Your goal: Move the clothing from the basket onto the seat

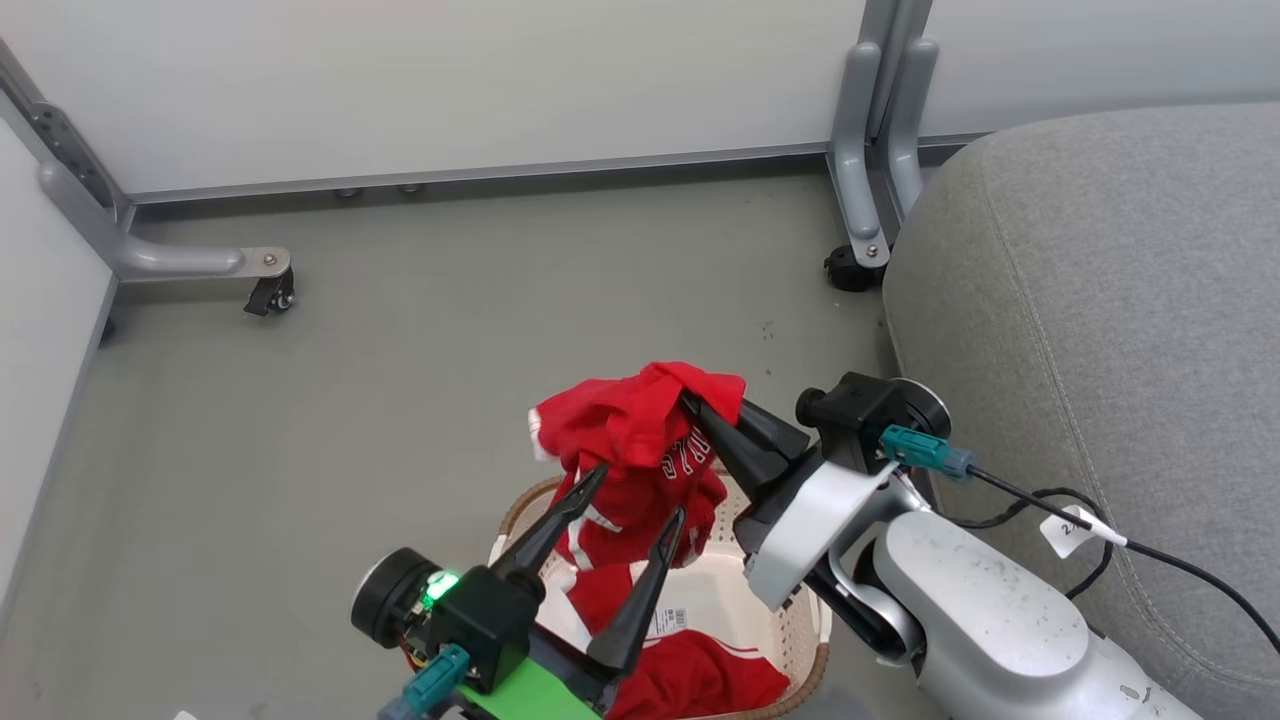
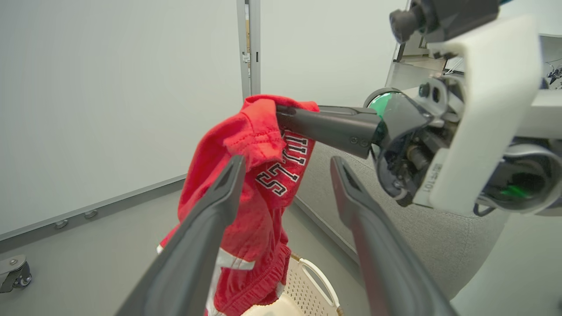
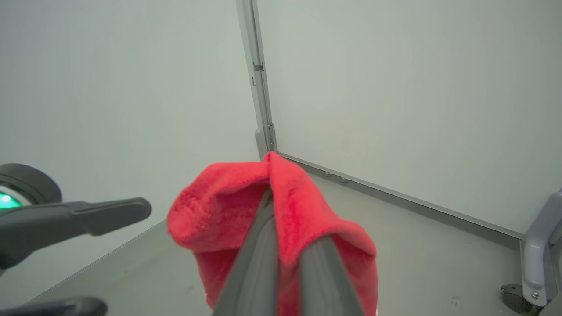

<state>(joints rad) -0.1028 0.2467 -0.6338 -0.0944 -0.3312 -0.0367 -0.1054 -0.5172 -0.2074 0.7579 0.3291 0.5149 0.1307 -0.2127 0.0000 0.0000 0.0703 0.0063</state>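
A red garment (image 1: 625, 430) with white lettering and white panels hangs above the basket (image 1: 805, 625), bunched at its top. My right gripper (image 1: 697, 405) is shut on that top fold; the right wrist view has its closed fingers buried in the red cloth (image 3: 303, 210). My left gripper (image 1: 633, 500) is open just below, its fingers (image 2: 228, 180) spread in front of the hanging fabric (image 2: 250, 228) and gripping nothing. A second red garment (image 1: 695, 675) lies in the cream perforated basket beside a paper label. The grey seat (image 1: 1110, 300) rises at the right.
Grey floor stretches ahead to white partition panels on wheeled metal feet (image 1: 268, 292), with another foot and caster (image 1: 853, 268) close to the seat's far corner. A black cable with a white tag (image 1: 1068, 532) runs from my right wrist in front of the seat.
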